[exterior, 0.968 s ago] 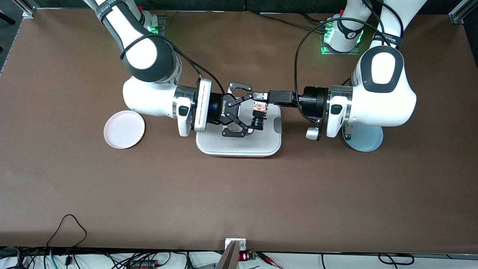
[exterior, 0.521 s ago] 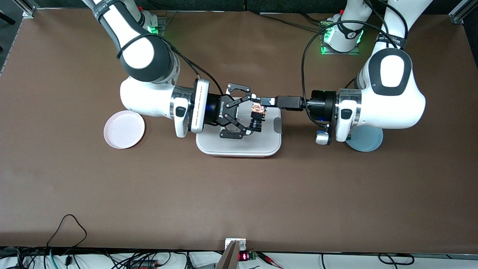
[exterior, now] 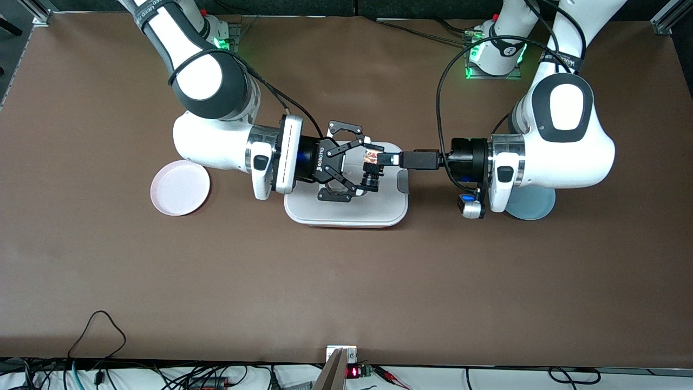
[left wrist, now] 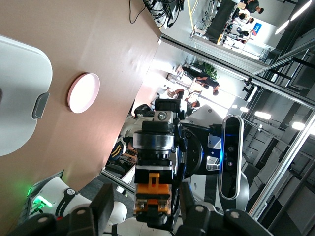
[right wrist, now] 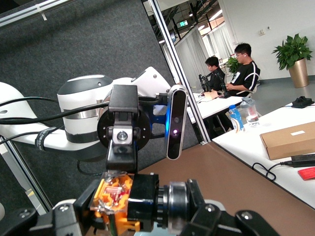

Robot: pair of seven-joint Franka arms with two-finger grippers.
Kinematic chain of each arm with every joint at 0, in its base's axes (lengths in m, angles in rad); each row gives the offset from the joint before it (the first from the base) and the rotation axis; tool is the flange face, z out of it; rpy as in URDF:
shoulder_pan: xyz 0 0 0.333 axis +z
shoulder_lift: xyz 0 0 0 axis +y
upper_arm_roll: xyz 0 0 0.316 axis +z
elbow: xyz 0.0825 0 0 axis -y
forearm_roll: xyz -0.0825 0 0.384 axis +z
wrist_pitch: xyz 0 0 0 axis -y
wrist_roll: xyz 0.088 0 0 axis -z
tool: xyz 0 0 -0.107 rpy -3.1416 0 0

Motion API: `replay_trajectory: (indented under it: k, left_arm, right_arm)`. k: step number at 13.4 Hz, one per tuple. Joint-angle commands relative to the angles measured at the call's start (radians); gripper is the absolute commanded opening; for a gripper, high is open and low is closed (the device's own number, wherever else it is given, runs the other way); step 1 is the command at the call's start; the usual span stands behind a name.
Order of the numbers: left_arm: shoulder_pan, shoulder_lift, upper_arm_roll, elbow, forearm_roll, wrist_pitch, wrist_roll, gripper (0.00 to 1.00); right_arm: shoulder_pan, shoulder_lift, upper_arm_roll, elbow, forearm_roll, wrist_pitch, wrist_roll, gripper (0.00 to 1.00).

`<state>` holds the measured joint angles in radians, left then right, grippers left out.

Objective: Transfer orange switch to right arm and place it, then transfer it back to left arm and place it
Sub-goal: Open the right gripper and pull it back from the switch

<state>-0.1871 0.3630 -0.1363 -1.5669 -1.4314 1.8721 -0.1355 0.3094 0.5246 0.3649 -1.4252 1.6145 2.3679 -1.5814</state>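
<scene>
Brown bench (exterior: 346,281): your right gripper (exterior: 361,163) fingers gripping orange switch (exterior: 372,165) over box (exterior: 346,208); left gripper (exterior: 385,159) fingers closing on it.

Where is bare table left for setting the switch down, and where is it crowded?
Bare brown table lies nearer the camera than the box, and between box and pink plate. Crowded over the box: right tool holds the orange switch, left tool meeting it.

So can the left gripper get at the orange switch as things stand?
Probably yes. The left gripper sits level with the orange switch, which the right gripper holds above the box; nothing lies between them.
</scene>
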Motion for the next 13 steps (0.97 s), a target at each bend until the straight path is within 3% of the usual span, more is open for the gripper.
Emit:
replay_trajectory:
  k: [1, 4, 7, 10, 13]
  left_arm:
    - [-0.014, 0.007, -0.005, 0.022, -0.018, 0.042, -0.024, 0.56]
    - [-0.043, 0.004, -0.006, 0.022, -0.017, 0.088, -0.039, 0.44]
    - [-0.040, 0.002, -0.005, 0.022, -0.017, 0.085, -0.045, 0.14]
    - [-0.037, 0.002, -0.005, 0.022, -0.014, 0.084, -0.078, 0.00]
    - [-0.037, 0.001, -0.005, 0.022, -0.014, 0.082, -0.081, 0.00]
  right_arm:
    - [0.005, -0.008, 0.000, 0.003, 0.008, 0.007, 0.012, 0.21]
    - [0.007, -0.008, 0.000, 0.003, 0.008, 0.007, 0.012, 0.21]
    - [0.007, -0.008, 0.000, 0.003, 0.008, 0.007, 0.012, 0.21]
    - [0.008, -0.008, 0.000, 0.003, 0.008, 0.007, 0.012, 0.21]
    - [0.008, -0.008, 0.000, 0.002, 0.010, 0.008, 0.009, 0.24]
